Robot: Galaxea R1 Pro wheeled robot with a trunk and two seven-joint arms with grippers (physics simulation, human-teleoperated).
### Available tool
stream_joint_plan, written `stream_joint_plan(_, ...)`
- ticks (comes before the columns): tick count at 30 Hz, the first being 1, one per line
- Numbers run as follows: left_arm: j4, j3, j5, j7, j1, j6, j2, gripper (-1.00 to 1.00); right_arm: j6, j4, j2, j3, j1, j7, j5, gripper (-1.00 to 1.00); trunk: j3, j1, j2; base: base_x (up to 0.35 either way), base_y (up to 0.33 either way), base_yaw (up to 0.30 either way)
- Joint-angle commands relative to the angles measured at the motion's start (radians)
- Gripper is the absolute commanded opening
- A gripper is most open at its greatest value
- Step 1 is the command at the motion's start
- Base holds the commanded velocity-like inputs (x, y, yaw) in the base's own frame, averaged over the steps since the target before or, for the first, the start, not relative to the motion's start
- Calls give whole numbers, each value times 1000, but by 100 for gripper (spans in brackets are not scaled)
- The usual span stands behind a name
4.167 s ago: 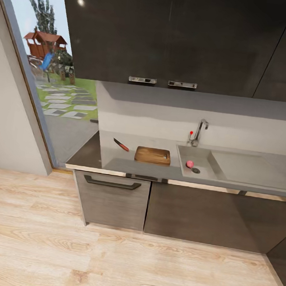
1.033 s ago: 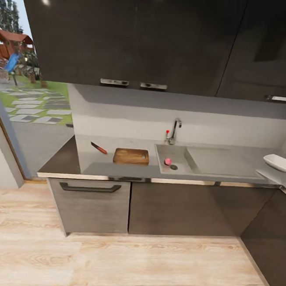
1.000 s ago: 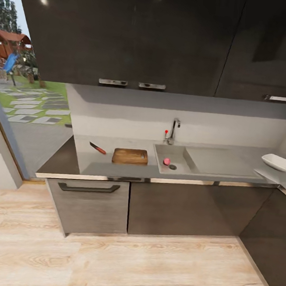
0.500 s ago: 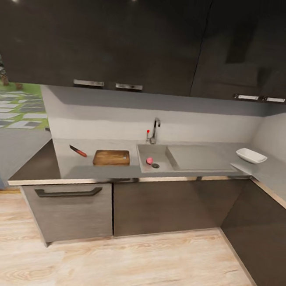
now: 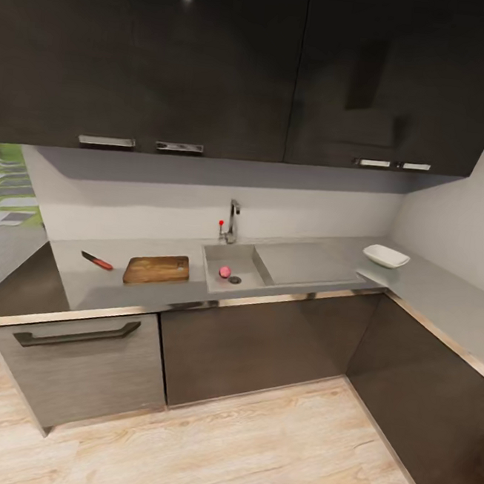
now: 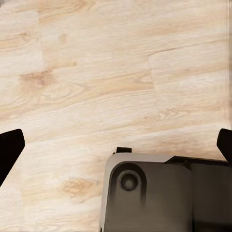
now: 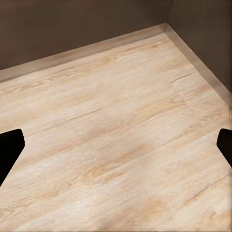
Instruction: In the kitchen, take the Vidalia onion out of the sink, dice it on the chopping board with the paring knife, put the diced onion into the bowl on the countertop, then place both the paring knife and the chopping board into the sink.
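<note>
Wooden flooring is faced by both wide-open grippers, the left gripper (image 6: 116, 145) and right gripper (image 7: 116, 145), while the Vidalia onion (image 5: 225, 271) lies far ahead (and above) in the sink (image 5: 251, 258).

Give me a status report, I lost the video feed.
Both grippers open, empty, over wood floor. Vidalia onion in the sink; paring knife beside chopping board; bowl on countertop. Nothing blocking.

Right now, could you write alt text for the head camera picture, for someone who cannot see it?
A kitchen countertop with a pinkish Vidalia onion lying in the sink. Left of the sink lie a chopping board and a red-handled paring knife; a white bowl sits right.
</note>
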Motion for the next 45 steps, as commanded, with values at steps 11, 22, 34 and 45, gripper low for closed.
stream_joint_plan(11, 6, 2, 1, 0, 0, -2, -1, 100, -3, -1, -1, 2, 0, 0, -5, 100, -1, 1, -2, 54, -157, -8)
stream_joint_plan(22, 6, 1, 1, 0, 0, -2, 0, 100, -3, 0, -1, 2, 0, 0, -5, 100, -1, 1, -2, 171, -170, 0)
stream_joint_plan(34, 6, 2, 1, 0, 0, -2, 0, 100, -3, 1, 0, 2, 0, 0, -4, 100, -1, 1, -2, 195, -109, 0)
stream_joint_plan(45, 6, 2, 1, 0, 0, -2, -1, 100, 3, -18, -1, 4, -1, -1, -4, 100, -1, 1, -2, 186, -155, 0)
